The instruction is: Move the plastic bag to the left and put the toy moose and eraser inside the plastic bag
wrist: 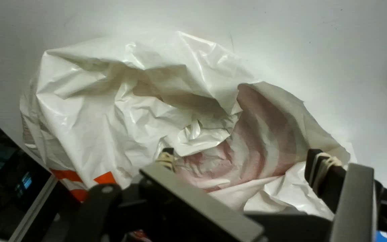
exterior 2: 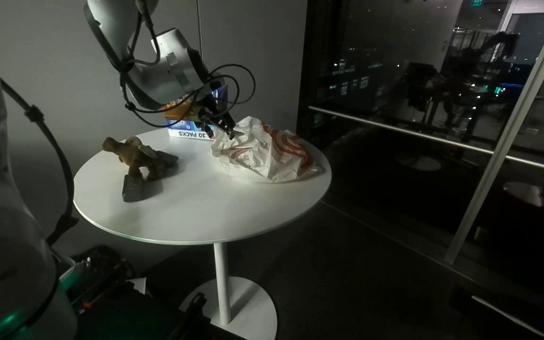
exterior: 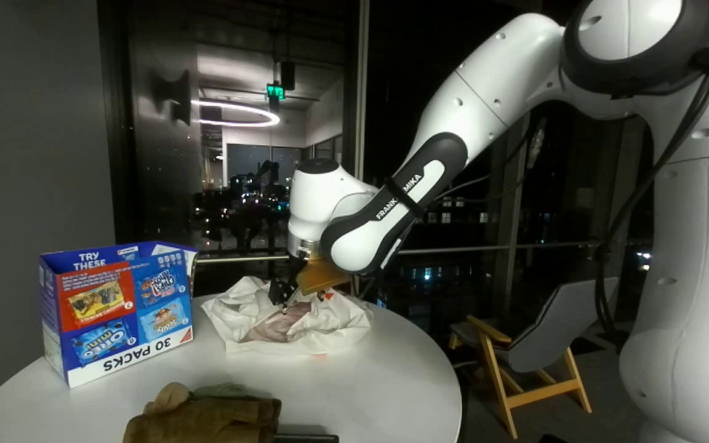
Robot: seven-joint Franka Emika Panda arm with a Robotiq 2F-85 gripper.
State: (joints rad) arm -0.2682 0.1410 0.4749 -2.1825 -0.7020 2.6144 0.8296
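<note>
The plastic bag [exterior: 342, 320] lies crumpled on the round white table, white with red-orange stripes [exterior 2: 286, 144]. My gripper [wrist: 240, 153] stands open over it, fingers wide apart. In the wrist view the bag's striped, folded part [wrist: 257, 134] shows between the fingertips; whether they touch the plastic I cannot tell. The same gripper [exterior 2: 221, 135] reaches the bag's box-side edge in an exterior view. The brown toy moose [exterior 2: 135, 153] rests apart from the bag, and its body [exterior: 207, 418] is cut off by the frame's bottom. Against it sits a dark grey block, apparently the eraser [exterior 2: 132, 189].
A blue snack carton [exterior: 127, 307] stands on the table beside the bag, partly behind the arm in an exterior view [exterior 2: 191, 130]. The table's rim [exterior 2: 196, 242] curves close past the bag. A window rail [exterior 2: 395, 128] runs beyond it. A wooden chair [exterior: 527, 344] stands on the floor.
</note>
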